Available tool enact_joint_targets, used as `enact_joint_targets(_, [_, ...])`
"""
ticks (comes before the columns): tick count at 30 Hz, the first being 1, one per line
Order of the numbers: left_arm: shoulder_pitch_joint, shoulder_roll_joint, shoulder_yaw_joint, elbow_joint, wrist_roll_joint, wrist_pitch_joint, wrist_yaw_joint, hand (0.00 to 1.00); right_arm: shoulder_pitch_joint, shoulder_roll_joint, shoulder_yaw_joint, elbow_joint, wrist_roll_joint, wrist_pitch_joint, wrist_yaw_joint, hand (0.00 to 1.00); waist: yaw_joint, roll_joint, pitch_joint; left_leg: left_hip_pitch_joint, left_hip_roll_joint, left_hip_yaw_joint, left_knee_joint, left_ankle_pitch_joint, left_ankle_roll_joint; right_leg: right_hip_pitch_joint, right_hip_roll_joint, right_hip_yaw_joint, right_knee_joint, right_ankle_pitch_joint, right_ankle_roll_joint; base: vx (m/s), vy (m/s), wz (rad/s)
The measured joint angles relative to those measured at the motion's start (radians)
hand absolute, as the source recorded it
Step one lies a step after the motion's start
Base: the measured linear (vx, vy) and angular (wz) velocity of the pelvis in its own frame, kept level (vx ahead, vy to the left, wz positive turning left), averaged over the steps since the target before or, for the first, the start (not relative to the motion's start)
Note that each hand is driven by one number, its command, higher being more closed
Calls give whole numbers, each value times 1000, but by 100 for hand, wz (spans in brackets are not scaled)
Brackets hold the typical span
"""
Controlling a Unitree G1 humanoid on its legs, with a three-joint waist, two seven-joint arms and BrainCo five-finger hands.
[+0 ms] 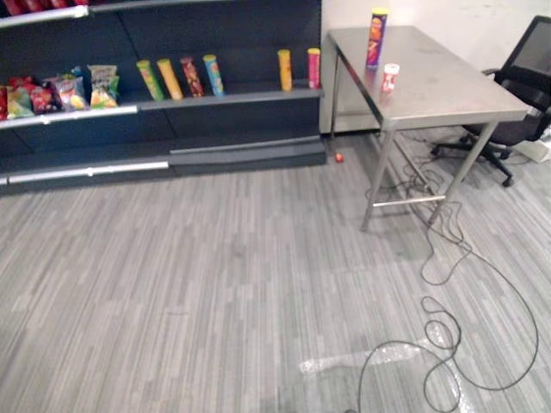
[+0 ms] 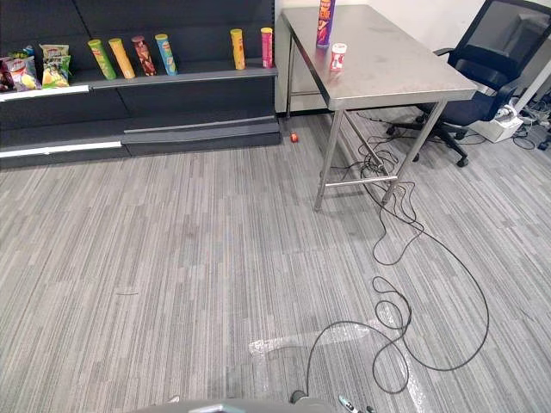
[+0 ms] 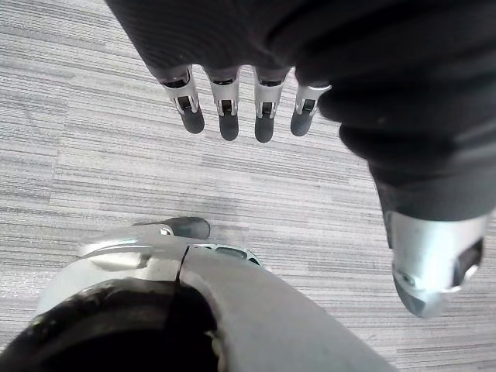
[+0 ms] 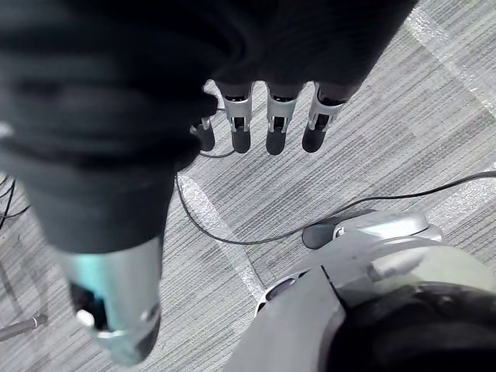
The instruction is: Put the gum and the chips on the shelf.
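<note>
- The chips can (image 1: 377, 38) is seen standing upright on the steel table (image 1: 448, 95), toward its far edge, well apart from the fingers of both hands.
- The gum (image 1: 390, 77), a small red-and-white container, is set upright just beside the chips can, on the nearer side, likewise far from any fingertips.
- The shelf (image 1: 232, 98) is placed beside the table; a row of chip tubes (image 1: 181, 77) and some snack bags (image 1: 60, 91) are stocked on it.
- The left hand (image 3: 256, 89) is hung over the grey striped floor (image 3: 93, 155); its fingers (image 3: 227, 116) are kept straight and slightly apart, clear of the thumb (image 3: 430, 263), clamped on nothing.
- The right hand (image 4: 271, 108) is held the same way: fingers (image 4: 240, 128) straight, side by side, nothing gripped; only floor is seen past the fingertips.
- An office chair (image 1: 525, 82) is parked behind the table.
</note>
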Motion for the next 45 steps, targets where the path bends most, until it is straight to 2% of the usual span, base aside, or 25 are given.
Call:
enact_joint_targets(4, [-1,0,-1,0,-29,-2,-2,0,-10,1,0,-1,0,-1,0,0,0,-1,8,26,1,12,0,-8,-12,26,0,2,-5,-8,15,-8,-15,-4])
enact_joint_targets(14, [0,-1,-2,2,-40,-8,-8,0,-15,1,-2,-2,0,-4,1,0,1,2,12,26,10,27,-7,-3,-4,20,7,2,-8,-13,23,-87,-32,-1])
enact_joint_targets(25, [0,-1,-3,4,-39,-10,-9,0,-13,1,1,-1,29,-6,2,0,1,1,12,24,11,29,-7,-5,-5,26,12,0,-26,3,11,11,-11,-1])
enact_joint_targets(38, [-1,3,-14,4,-39,-11,-9,0,-14,2,14,-2,64,-7,1,0,0,-6,14,26,11,23,-7,-5,-6,40,13,-13,-39,6,15,-20,-19,3])
enact_joint_targets(43, [-17,11,-51,2,-40,-19,10,0,-40,-6,50,-22,74,-18,-17,0,-2,-2,20,-23,16,29,-2,9,-4,-45,9,-4,36,-7,-2,-38,-15,-8])
enact_joint_targets(45, [-33,15,-49,-2,-75,-20,15,0,-57,-2,49,-35,94,-19,-19,0,-2,-11,54,-29,19,35,-1,14,-11,-74,6,-3,83,-31,-13,0,0,0])
